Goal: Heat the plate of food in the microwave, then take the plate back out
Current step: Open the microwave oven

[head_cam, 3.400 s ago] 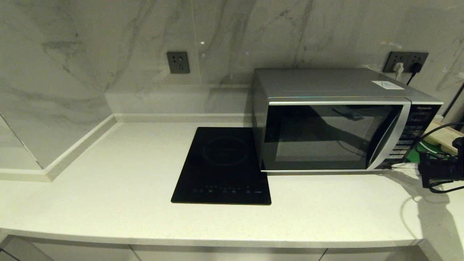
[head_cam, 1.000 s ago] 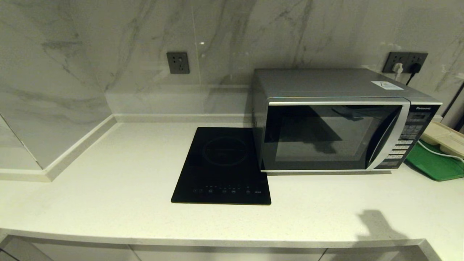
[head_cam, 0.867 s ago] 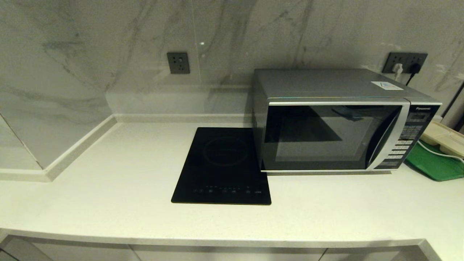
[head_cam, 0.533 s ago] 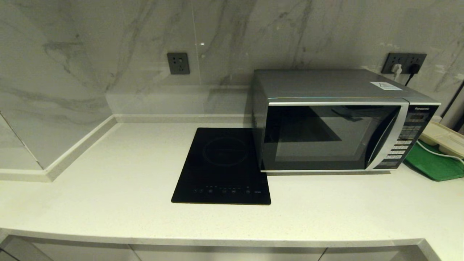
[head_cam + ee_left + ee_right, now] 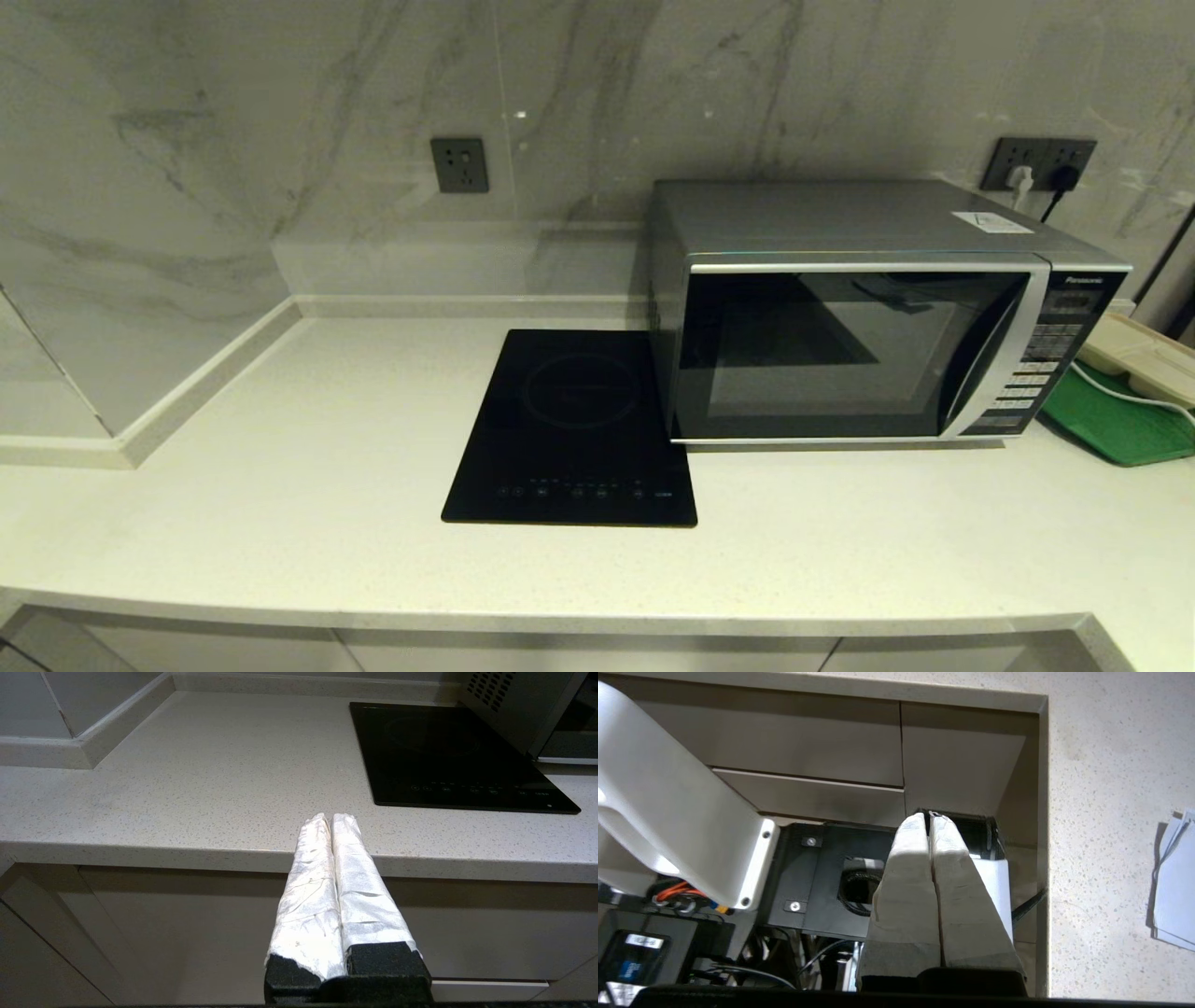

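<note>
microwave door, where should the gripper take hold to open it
Judging from the head view, grip the curved silver handle strip along the right edge of the microwave door, coming from the front. It runs top to bottom beside the button panel, so the door likely swings out leftward. Both grippers are shut and away from it.

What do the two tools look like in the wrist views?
Left tool: two long tapered fingers wrapped in crinkled white tape, on black foam-like bases. Right tool: the same white-wrapped fingers on a black mount.
</note>
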{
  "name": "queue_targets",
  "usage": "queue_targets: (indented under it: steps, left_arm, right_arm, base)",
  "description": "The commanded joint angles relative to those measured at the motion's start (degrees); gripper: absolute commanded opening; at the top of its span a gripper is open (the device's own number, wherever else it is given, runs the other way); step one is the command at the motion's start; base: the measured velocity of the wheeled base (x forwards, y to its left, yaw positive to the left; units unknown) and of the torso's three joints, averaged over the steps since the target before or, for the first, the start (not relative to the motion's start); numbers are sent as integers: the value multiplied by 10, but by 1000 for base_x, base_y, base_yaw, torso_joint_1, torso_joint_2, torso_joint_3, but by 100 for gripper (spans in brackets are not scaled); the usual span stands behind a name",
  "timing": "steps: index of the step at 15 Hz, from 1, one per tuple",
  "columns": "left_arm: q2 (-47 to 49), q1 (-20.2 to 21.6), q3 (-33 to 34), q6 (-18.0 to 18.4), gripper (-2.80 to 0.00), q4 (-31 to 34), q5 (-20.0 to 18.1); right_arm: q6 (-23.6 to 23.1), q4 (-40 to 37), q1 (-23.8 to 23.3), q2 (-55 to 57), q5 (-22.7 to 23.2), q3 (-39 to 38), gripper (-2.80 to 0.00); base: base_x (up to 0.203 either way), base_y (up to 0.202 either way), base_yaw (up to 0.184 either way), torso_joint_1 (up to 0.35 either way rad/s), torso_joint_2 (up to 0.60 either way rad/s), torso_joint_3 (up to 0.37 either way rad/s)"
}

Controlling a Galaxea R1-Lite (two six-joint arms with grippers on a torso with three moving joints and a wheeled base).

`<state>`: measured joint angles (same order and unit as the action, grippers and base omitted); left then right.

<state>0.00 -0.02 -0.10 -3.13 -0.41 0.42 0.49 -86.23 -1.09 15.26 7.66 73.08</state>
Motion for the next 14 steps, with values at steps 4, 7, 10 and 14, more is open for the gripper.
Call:
queue_targets:
  steps: [4,7,10,14]
  left_arm:
    - [0,0,0,0,-280,0,0]
    - [0,0,0,0,-280,0,0]
    - [0,0,0,0,-280,0,0]
    - [0,0,0,0,-280,0,0]
  right_arm:
    - [1,57,9,-100,-26,-127,-280]
    - [8,202,10,-141,-86,-283,-280]
    - [34,370,10,-152,-86,-365,-280]
    - [39,586,10,-152,-93,-511,-280]
  base:
    - [0,0,0,0,0,0]
    - [0,0,0,0,0,0]
    - [0,0,0,0,0,0]
    - [0,0,0,0,0,0]
